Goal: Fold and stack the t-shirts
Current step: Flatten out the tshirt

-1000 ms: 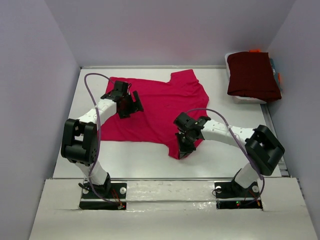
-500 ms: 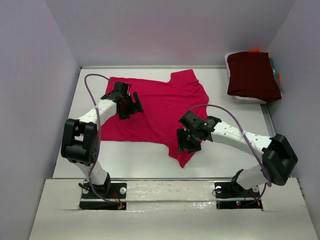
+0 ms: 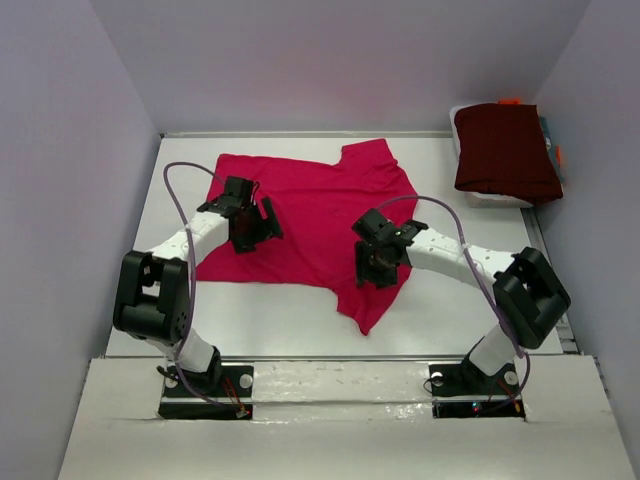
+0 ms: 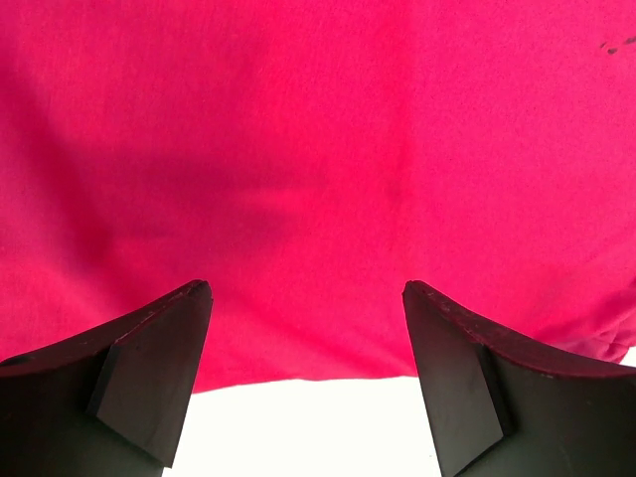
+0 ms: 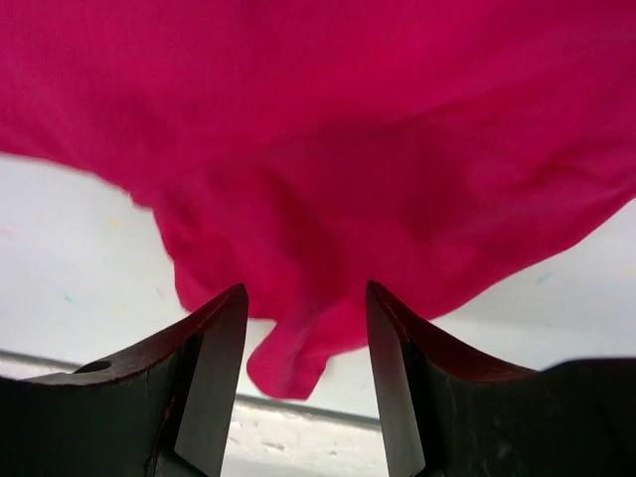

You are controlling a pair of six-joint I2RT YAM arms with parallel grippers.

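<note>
Seen from the 6 o'clock edge of the white table [image 3: 450, 320], a crimson-pink t-shirt [image 3: 320, 205] lies spread across the middle, mostly flat, with one sleeve [image 3: 365, 310] trailing toward 6 o'clock, nearest the onlooker

The right gripper [image 5: 306, 293] hangs over the shirt's 4 o'clock side, just above where that sleeve joins the body. Its two dark fingers stand a modest gap apart with nothing pinched between them, and the rumpled sleeve cloth shows through the gap. Whether the tips touch the fabric cannot be told

The left gripper [image 4: 306, 298] sits over the shirt's 9 o'clock side, its fingers spread wide and empty. Smooth pink cloth fills its wrist view, and a cloth edge gives way to bare table just by the fingertips

Farther back, the shirt's other sleeve [image 3: 375, 155] points toward 12 o'clock. At the table's 2 o'clock corner, well apart from the pink shirt, a dark maroon garment [image 3: 505, 150] rests folded on a pale container [image 3: 492, 199] against the lilac-grey walls [image 3: 70, 200]
</note>
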